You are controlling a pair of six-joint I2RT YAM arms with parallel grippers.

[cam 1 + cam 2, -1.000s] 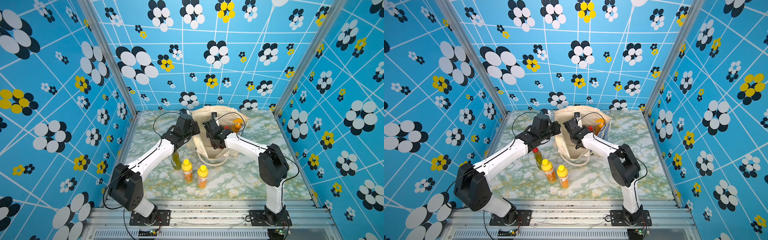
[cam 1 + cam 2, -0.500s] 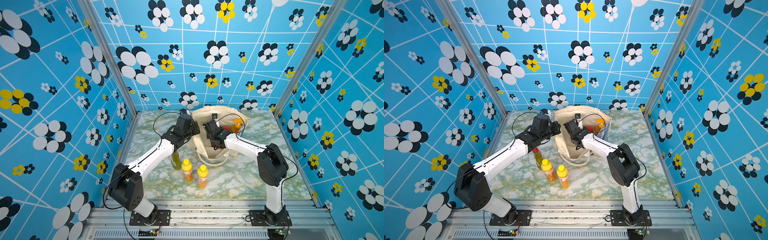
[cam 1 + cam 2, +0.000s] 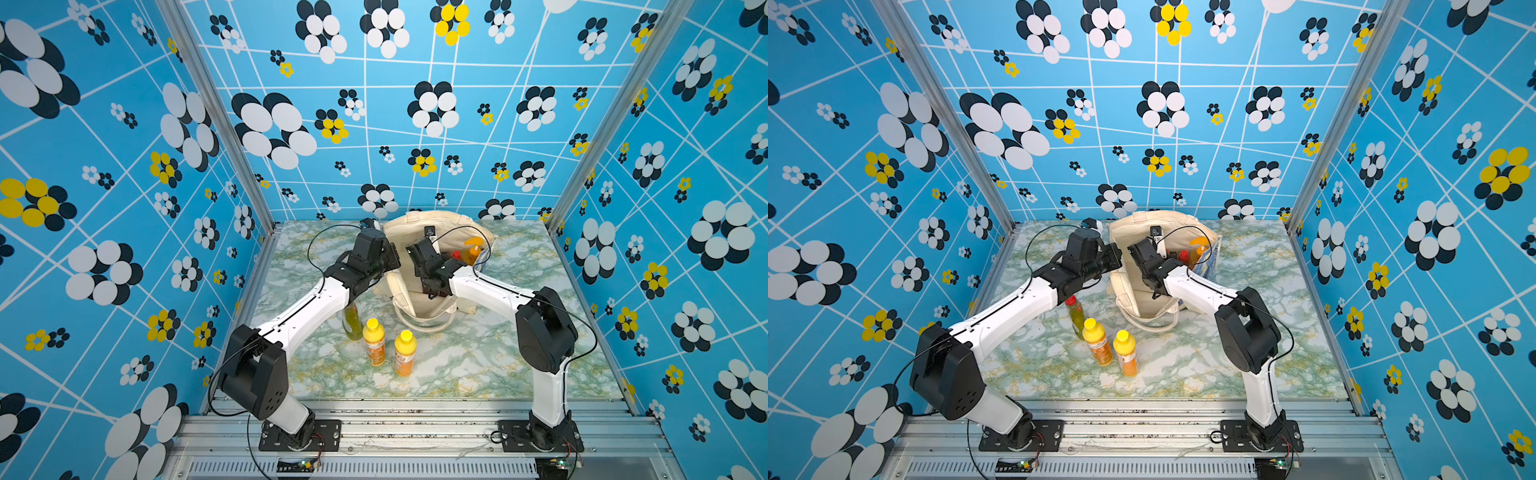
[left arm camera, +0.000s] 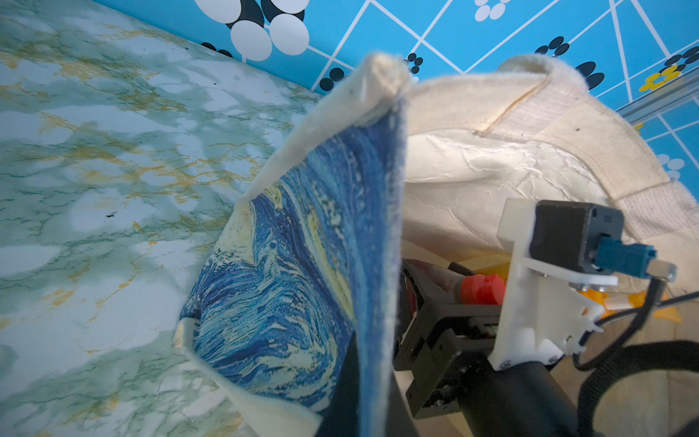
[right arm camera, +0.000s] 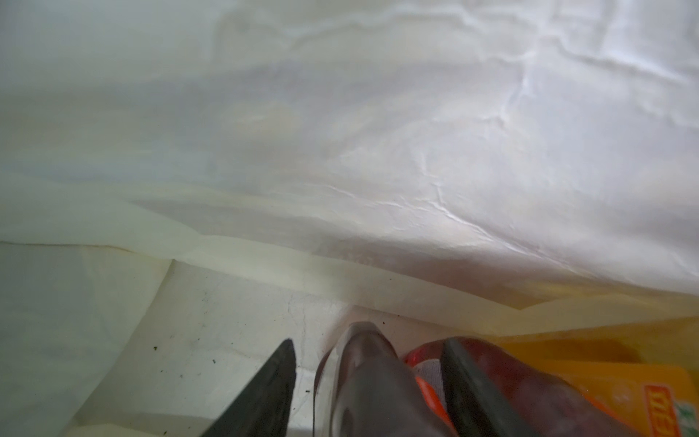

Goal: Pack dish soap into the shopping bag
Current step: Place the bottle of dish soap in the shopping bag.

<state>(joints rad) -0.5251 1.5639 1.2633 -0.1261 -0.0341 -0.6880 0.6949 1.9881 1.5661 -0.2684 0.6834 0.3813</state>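
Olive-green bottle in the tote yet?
No, the olive-green bottle stands on the marble table, outside the canvas tote.

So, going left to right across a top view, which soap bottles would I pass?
Olive-green bottle → yellow-capped bottle → second yellow-capped bottle → red-capped bottle, inside the shopping bag → orange pump bottle, also inside.

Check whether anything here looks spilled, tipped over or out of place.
Nothing stands out. The olive-green bottle and both yellow-capped bottles stand upright on the table, no spill shows, and the left jaws hold the rim of the shopping bag open.
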